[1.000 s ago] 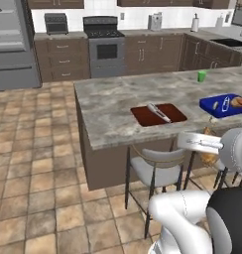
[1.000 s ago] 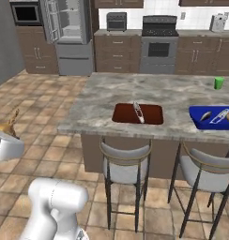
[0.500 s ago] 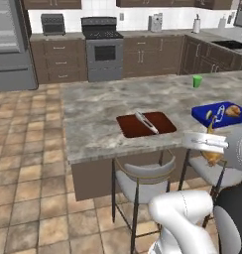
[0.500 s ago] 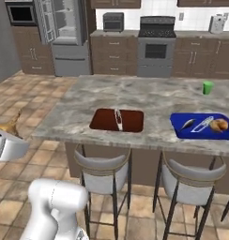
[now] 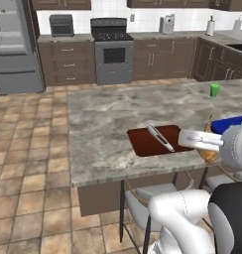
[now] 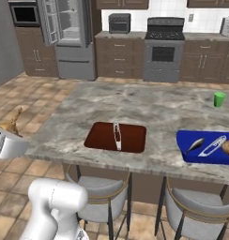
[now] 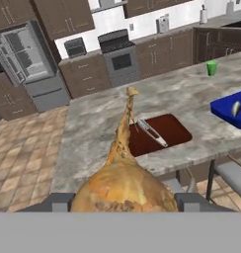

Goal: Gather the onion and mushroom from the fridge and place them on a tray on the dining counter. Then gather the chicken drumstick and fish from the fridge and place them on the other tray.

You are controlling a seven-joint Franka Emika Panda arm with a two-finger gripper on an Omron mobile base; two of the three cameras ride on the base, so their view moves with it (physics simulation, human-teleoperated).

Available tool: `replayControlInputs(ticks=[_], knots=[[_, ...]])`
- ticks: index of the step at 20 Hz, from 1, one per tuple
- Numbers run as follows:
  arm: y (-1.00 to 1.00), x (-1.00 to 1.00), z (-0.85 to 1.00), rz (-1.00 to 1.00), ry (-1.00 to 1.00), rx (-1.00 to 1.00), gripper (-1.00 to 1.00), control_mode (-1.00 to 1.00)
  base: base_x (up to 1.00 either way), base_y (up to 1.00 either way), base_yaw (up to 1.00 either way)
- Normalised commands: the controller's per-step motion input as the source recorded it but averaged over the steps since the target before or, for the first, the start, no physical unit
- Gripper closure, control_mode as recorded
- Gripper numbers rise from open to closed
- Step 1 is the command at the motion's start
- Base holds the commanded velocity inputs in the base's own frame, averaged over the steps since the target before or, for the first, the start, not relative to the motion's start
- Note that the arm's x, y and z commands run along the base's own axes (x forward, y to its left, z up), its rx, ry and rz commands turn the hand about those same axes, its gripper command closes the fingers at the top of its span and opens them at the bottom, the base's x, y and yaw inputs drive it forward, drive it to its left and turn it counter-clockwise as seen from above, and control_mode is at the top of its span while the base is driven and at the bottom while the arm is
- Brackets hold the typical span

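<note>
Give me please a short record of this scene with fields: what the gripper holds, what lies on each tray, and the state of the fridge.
gripper: shut on the onion, narrow end pointing away from the hand
dark red-brown tray: on the dining counter, holds a long white utensil
blue tray: on the same counter, several items inside, the fish among them
fridge: door open

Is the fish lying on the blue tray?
Yes, the fish lies on the blue tray, further along the counter than the dark red-brown tray.
</note>
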Motion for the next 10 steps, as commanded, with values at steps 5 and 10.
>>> replayControlInputs(ticks=[5,10], knots=[[-0.21,0.80,0.00,0.06,0.13,0.05,1.00,-1.00,0.18,-0.05,0.02],[-0.16,1.00,-0.03,0.06,0.28,0.01,1.00,-1.00,0.00,0.00,0.00]])
